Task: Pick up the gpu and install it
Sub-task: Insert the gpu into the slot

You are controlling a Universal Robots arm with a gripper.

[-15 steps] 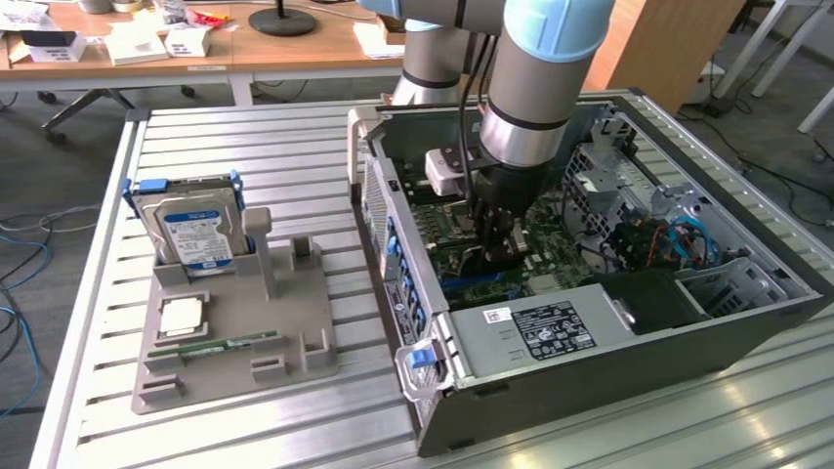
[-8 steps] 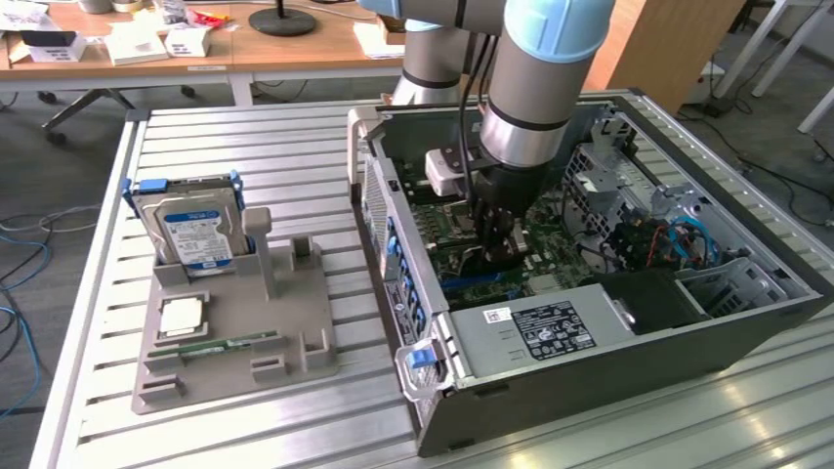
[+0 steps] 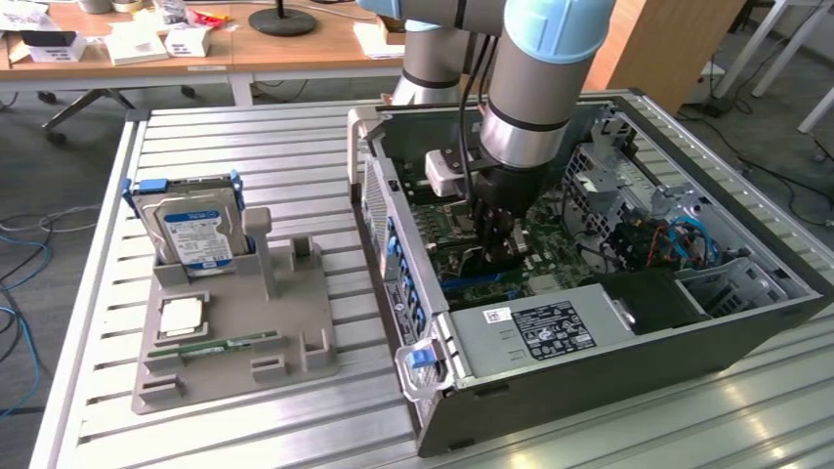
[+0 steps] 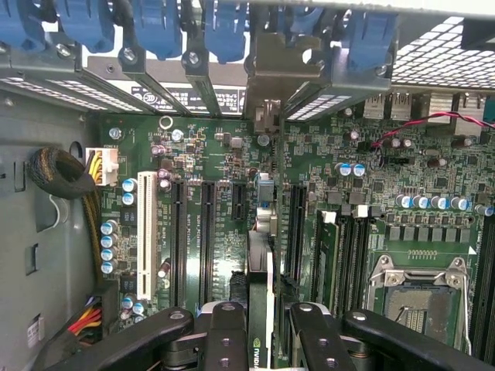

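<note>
My gripper [image 3: 499, 256] reaches down into the open computer case [image 3: 651, 352], low over the green motherboard [image 4: 209, 154]. In the wrist view the gripper [image 4: 261, 340] is shut on the gpu [image 4: 261, 270]. I see the gpu edge-on as a thin dark card with a green logo between the black fingers [image 4: 224, 340]. It stands upright over the motherboard between two long black expansion slots [image 4: 207, 239]. Its metal end bracket [image 4: 282, 66] lies against the case's rear slot openings. Whether the card's edge sits in a slot is hidden.
Blue slot latches [image 4: 158, 27] line the rear wall. A CPU socket [image 4: 418, 297] and a cable bundle [image 4: 66, 174] flank the slots. The power supply [image 3: 541, 332] sits close by. Outside the case, a grey holder [image 3: 234, 332] carries the hard drive [image 3: 195, 230] and a memory stick [image 3: 222, 344].
</note>
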